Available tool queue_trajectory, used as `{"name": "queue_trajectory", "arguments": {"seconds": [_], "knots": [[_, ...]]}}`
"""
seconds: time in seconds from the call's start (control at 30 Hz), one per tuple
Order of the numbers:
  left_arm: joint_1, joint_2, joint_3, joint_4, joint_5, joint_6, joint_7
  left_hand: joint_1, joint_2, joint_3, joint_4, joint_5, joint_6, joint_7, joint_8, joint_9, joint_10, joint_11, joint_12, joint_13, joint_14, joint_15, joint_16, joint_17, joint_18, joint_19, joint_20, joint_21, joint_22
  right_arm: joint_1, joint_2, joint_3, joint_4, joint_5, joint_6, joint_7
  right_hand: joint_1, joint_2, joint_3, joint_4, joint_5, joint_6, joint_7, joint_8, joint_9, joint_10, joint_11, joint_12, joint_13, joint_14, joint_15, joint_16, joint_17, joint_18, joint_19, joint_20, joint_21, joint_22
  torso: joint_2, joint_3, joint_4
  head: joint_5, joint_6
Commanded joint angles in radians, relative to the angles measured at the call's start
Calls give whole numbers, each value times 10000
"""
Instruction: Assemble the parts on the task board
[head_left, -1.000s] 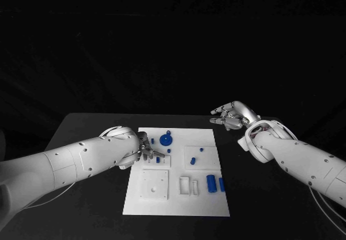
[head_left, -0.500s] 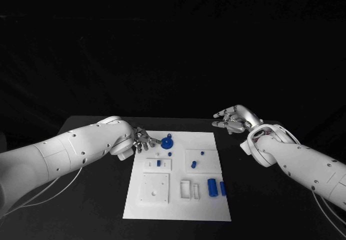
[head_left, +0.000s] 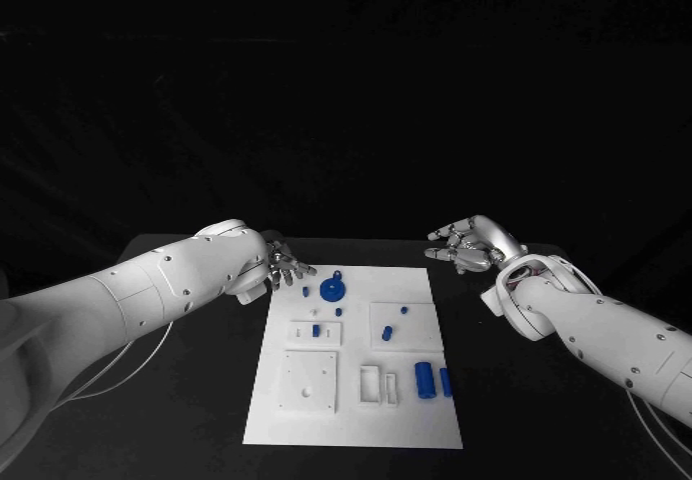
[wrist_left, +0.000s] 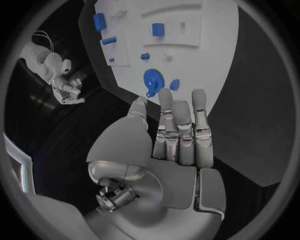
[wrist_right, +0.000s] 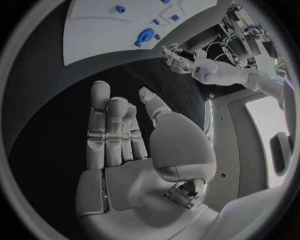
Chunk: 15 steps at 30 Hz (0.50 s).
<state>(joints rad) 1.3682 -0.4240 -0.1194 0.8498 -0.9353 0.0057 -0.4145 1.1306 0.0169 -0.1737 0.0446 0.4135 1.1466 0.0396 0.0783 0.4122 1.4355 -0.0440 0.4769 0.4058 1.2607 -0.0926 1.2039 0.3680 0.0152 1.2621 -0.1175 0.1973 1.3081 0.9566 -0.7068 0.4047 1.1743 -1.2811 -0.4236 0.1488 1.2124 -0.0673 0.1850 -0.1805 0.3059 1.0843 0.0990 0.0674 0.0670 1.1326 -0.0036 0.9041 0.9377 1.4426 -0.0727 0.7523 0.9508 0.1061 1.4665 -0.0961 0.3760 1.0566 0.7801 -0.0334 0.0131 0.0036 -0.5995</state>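
The white task board (head_left: 353, 420) lies in the middle of the black table. A blue gear with a small handle (head_left: 332, 290) sits near its far left corner, and small blue pegs (head_left: 316, 329) and two blue cylinders (head_left: 424, 378) lie further along it. My left hand (head_left: 284, 268) hovers at the board's far left corner, just left of the gear, fingers apart and holding nothing. In the left wrist view its fingertips (wrist_left: 165, 95) sit close to the gear (wrist_left: 153, 79). My right hand (head_left: 464, 243) floats beyond the board's far right corner, off the board, with nothing in it (wrist_right: 125, 145).
White raised blocks (head_left: 310, 375) and slotted pieces (head_left: 378, 383) stand on the near half of the board. Bare black table (head_left: 173, 400) runs along both sides of the board. White cables trail under my left arm (head_left: 108, 385).
My left hand has drawn back from the small peg on the board's left side to the far left corner, holding nothing. The right hand has hardly moved.
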Motion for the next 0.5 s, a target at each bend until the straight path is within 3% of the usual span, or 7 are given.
{"name": "queue_trajectory", "arguments": {"seconds": [0.03,0.07,0.23,0.4,0.5], "knots": [[23,189,8,-346,-701,776,365,25,-81,-38,47,64,-116,22,80,-78,-91,23,63,46,-77,-11,80,4,-152,49,51,-76,110,-2,-6,5,58,72,-56,99,-70,3,-32,72,28,-55,-2,-52,-12,-48,-10,-32,-27,18,-3,-34,-13,187,391,58,-32,-28,97,-26,-45,1,50],[24,254,8,-474,-715,875,373,22,-90,-15,74,74,-198,13,344,-227,-172,21,193,99,-112,-9,153,-17,-150,72,57,-134,150,0,-7,5,74,74,-60,96,-49,0,-57,105,30,-63,0,-51,-11,-50,-9,-29,-53,20,-3,-35,-16,186,396,58,-27,-46,105,-29,-53,13,54],[18,552,-8,-1065,-783,1202,394,28,-30,-26,50,306,-241,-49,750,-71,-205,-7,289,118,-140,-24,244,-34,-152,80,48,-155,172,19,-16,9,155,77,-85,87,-49,0,-57,105,30,-63,0,-51,-11,-50,-9,-29,-53,20,-3,-35,-16,186,396,58,-27,-46,192,-14,-100,40,92],[-26,710,-43,-1407,-892,1296,414,-111,-109,-63,194,279,-532,-133,1511,994,-264,-54,515,225,-180,-60,442,-14,-152,82,31,-89,191,42,-30,21,216,77,-102,79,-49,-16,-72,124,39,-88,5,-54,-13,-44,-9,-16,-60,25,-2,-32,-16,190,394,57,-37,-64,275,-25,-156,49,126],[-71,786,-72,-1580,-942,1357,423,-169,-235,87,500,211,-851,-210,2020,2093,-336,-85,726,308,-208,-64,588,-23,-152,53,24,22,195,56,-41,34,251,77,-111,71,-49,-16,-72,124,39,-88,5,-54,-13,-44,-9,-16,-60,25,-2,-32,-16,190,394,57,-37,-64,309,-28,-184,46,136]]}}
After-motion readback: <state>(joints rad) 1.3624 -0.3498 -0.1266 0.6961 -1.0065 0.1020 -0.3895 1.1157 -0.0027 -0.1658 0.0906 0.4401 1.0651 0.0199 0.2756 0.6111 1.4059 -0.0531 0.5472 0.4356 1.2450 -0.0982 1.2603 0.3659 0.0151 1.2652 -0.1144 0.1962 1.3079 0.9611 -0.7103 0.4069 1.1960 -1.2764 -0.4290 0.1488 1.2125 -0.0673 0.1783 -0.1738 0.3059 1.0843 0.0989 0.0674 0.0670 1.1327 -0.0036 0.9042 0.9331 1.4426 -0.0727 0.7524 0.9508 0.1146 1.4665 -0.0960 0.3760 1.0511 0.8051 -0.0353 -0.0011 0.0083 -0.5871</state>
